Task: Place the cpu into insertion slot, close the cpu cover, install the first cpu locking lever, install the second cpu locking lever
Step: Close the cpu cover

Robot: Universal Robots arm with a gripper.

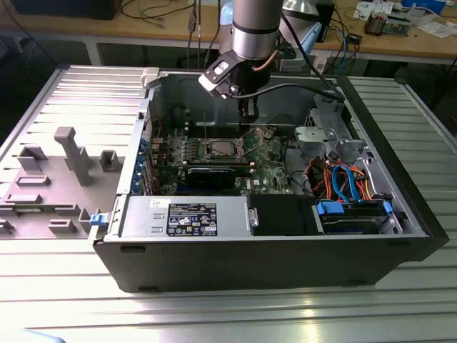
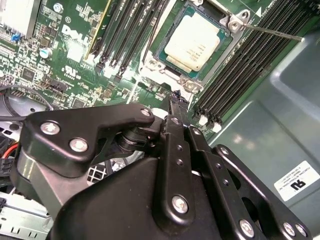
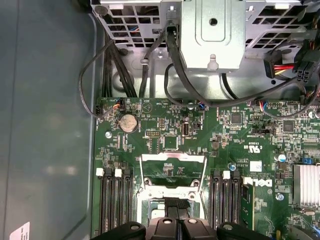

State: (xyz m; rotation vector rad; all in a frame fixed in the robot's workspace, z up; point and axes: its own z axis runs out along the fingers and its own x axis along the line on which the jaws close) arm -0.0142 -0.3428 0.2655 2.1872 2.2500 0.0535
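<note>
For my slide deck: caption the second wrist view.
Gripper poised beside the slot, cpu seated inside.

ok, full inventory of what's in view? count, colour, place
Open black metal computer case: one, on its side on the ribbed silver table.
Green circuit board: one, on the case floor.
Flat square silver-grey cpu: one, seated in the insertion slot.
Thin square silver cpu cover: one, swung open off the slot.
Thin silver lever rods: two, one on each side of the insertion slot.
Long black slots: several, either side of the insertion slot.
Grey box with black label: one, inside the case.
Blue drive caddy: one, exterior view's right of that box.
Grey plastic fixture tray: one, exterior view's left of the case.
Silver robot arm: one, above the board.
Black gripper: one, beside the open cover.
</note>
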